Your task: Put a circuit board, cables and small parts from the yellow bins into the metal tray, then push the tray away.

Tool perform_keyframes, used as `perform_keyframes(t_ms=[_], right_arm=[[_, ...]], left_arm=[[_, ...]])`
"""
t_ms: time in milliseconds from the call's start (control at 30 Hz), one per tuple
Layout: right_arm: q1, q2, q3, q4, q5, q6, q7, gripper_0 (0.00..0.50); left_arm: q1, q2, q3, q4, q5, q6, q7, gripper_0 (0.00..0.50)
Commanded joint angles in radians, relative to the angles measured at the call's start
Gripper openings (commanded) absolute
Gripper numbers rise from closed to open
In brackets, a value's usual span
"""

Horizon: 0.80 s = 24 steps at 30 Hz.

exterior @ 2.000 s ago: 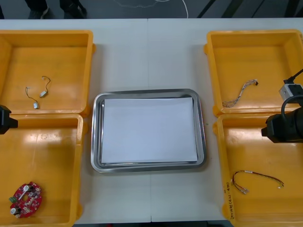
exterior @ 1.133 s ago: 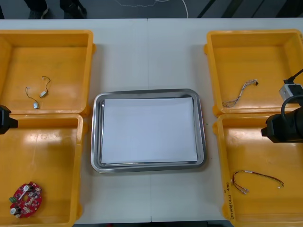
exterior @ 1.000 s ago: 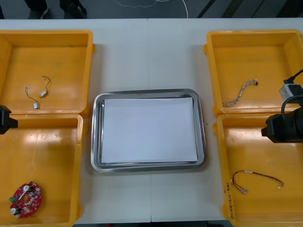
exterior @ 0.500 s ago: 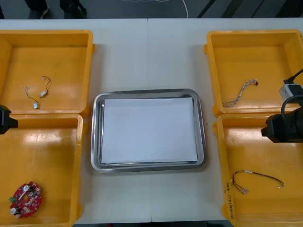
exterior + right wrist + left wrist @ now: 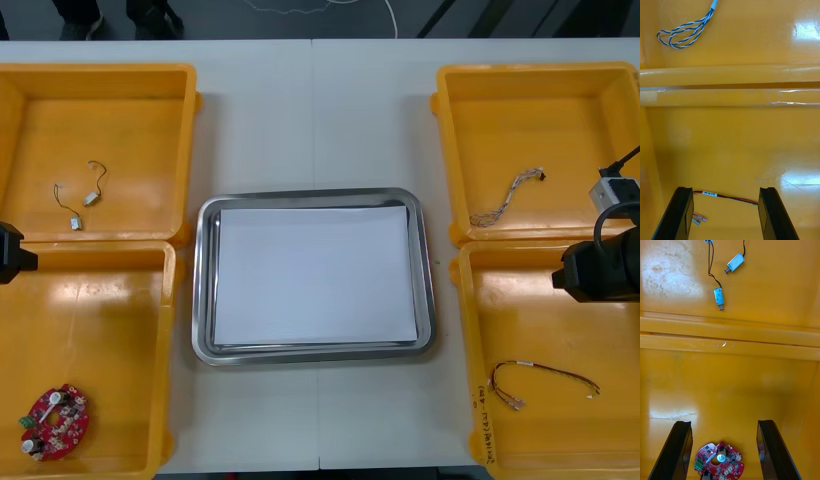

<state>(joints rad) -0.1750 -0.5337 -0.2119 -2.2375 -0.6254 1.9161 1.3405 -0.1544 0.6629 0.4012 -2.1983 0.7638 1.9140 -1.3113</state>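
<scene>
Desk (image 5: 320,110): light surface, seen from steeply above.

Yellow bins (image 5: 190,150): four, two stacked down each side of the frame.

Metal tray (image 5: 205,290): centre of the frame between the bins, white inside, holding nothing.

Right arm (image 5: 600,270): black wrist entered at the right edge, mid-height, above the lower-right bin (image 5: 530,310). Right tool (image 5: 725,189) pointed down at that bin's floor, fingers spread wide, gripping nothing.

Left arm (image 5: 10,255): a black end at the left edge, mid-height, by the rims where the two left bins met. Left tool (image 5: 723,423) pointed down into the lower-left bin (image 5: 110,310), fingers spread wide, gripping nothing.

Red and black cable (image 5: 540,375): on the lower-right bin's floor, lower right of the frame. In the right wrist view it ran across the gap between the fingers.

Blue and white cable (image 5: 505,200): in the upper-right bin (image 5: 530,120), beyond the rims.

Circuit board (image 5: 55,420): round, red, in the lower-left corner. In the left wrist view it lay in the gap between the fingers, apart from both.

Small metal parts (image 5: 85,197): two, with thin black leads, in the upper-left bin (image 5: 130,130).
</scene>
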Motion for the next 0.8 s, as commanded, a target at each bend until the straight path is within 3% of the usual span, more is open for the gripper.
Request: perform_keyframes(t_ms=[33,800], right_arm=[[0.011,0.009,-0.03,-0.007,0.006,0.004,0.0,0.5],[0.011,0.009,-0.03,-0.007,0.006,0.004,0.0,0.5]], left_arm=[[0.016,0.046,0.027,-0.034,-0.006,0.006,-0.016,0.5],[0.016,0.046,0.027,-0.034,-0.006,0.006,-0.016,0.5]])
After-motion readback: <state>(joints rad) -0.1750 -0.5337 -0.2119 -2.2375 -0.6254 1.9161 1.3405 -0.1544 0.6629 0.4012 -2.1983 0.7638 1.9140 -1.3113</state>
